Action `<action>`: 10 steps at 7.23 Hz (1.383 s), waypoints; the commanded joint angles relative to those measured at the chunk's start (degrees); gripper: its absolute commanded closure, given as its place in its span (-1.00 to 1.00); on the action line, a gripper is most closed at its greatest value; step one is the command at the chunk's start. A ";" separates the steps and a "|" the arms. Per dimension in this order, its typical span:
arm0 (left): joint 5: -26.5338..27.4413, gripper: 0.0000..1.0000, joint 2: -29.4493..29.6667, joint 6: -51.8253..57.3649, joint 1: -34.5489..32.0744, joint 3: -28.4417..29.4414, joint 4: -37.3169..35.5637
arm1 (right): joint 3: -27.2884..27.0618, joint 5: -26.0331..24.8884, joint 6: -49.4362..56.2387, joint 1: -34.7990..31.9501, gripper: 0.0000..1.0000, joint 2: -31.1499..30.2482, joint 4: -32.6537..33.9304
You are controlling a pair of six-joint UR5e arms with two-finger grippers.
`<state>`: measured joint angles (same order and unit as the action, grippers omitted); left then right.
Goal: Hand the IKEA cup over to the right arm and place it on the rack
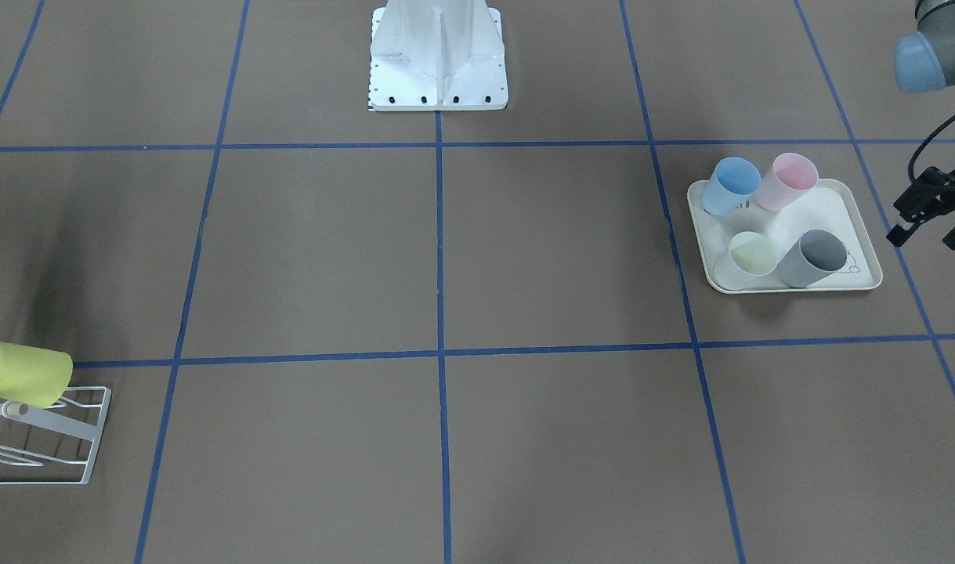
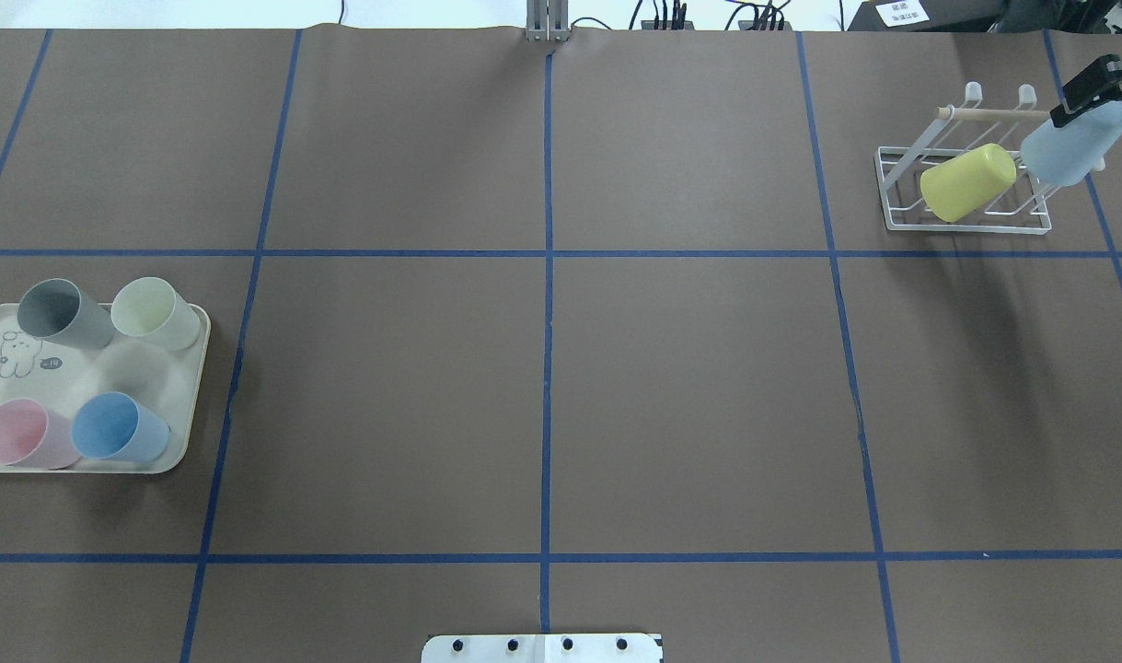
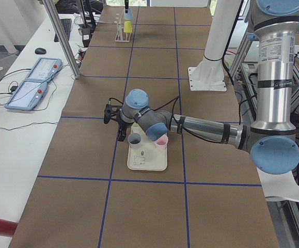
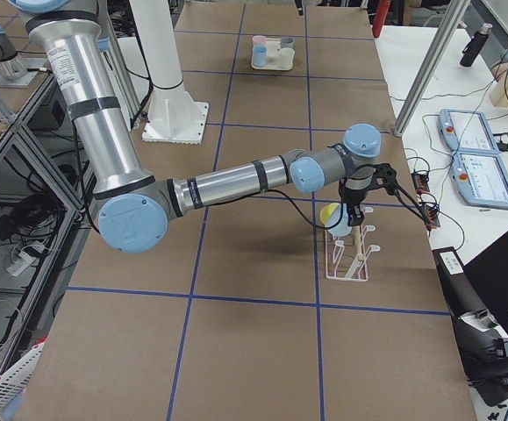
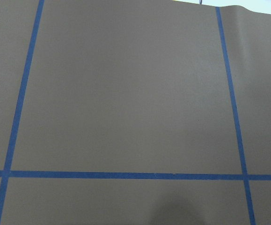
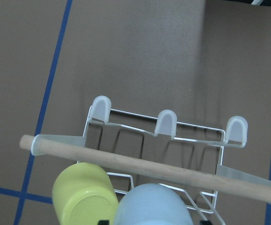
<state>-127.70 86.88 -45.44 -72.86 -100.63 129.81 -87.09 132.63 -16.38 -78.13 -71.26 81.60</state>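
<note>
Quick status check. The brown paper-covered table with blue tape lines (image 2: 689, 396) is mostly bare through the middle. My right arm (image 4: 227, 184) is stretched out to the upper right of the overhead view. My left arm (image 3: 206, 129) hovers high beside the cream plastic tray with the rabbit doodle (image 2: 119, 368) at that view's left edge.

The small white wire rack with the wooden rod (image 6: 166, 124) already has a yellow-green plastic cup (image 2: 967, 181) tipped over a prong. Four more plastic cups stand on the tray: grey cup (image 2: 59, 313), pale yellow cup (image 2: 156, 313), pink cup (image 2: 22, 433) and blue cup (image 2: 119, 428).

The one that matters is the pale blue plastic cup (image 2: 1071, 152). My right gripper (image 2: 1093, 101) is clamped on it over the rack's right-hand end, just beside the yellow-green one. I can't tell whether it's seated on a prong or just hanging above. My left gripper (image 1: 927, 231) has its jaws spread with nothing in them.

So I reckon the handover's done for this cup. What's left is settling it and letting go.
</note>
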 commanded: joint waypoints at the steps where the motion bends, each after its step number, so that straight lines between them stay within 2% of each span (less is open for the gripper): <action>1: 0.00 -1.00 -0.05 0.00 0.00 -0.01 0.00 | 0.69 -0.01 0.03 0.17 0.66 0.07 -0.04; 7: -0.44 -1.00 0.04 -0.09 0.09 -0.09 0.00 | 2.71 -0.01 -0.32 2.19 0.63 0.24 -0.21; 9: -0.53 -1.00 -0.05 -0.18 0.09 -0.44 -0.09 | 2.80 -0.09 -0.24 2.63 0.50 0.42 -0.21; 10: -0.53 -1.00 -0.05 -0.35 0.09 -0.45 -0.09 | 3.06 -0.09 -0.23 2.80 0.26 0.85 -0.13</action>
<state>-128.21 86.87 -45.63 -72.77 -101.01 129.74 -84.27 132.57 -16.66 -75.58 -70.76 81.41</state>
